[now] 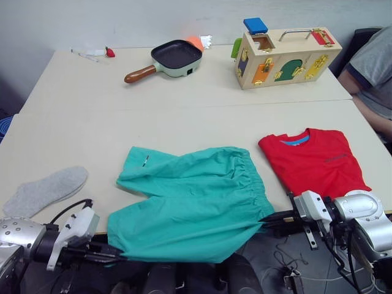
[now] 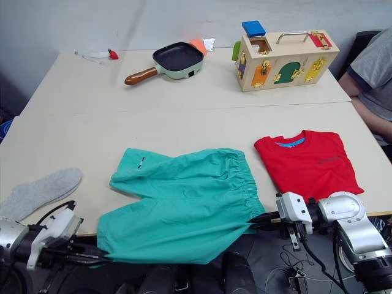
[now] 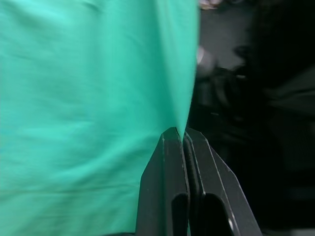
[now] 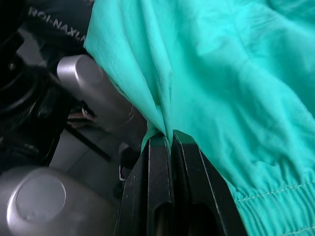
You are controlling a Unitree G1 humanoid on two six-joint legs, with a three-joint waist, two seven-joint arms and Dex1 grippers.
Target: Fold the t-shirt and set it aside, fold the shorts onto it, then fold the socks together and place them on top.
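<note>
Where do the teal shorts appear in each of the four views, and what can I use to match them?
Left eye view: shorts lie low centre, near edge overhanging the table.
Right eye view: same spot, left of the red t-shirt.
Left wrist view: teal fabric, edge pinched in the left gripper.
Right wrist view: fabric pinched in the right gripper.
Shared landmark: the gathered waistband, in all but the left wrist view.

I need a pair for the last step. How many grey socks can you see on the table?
1. A single grey sock lies flat near the table's front left edge, left of the shorts. A second may be hidden.
</note>
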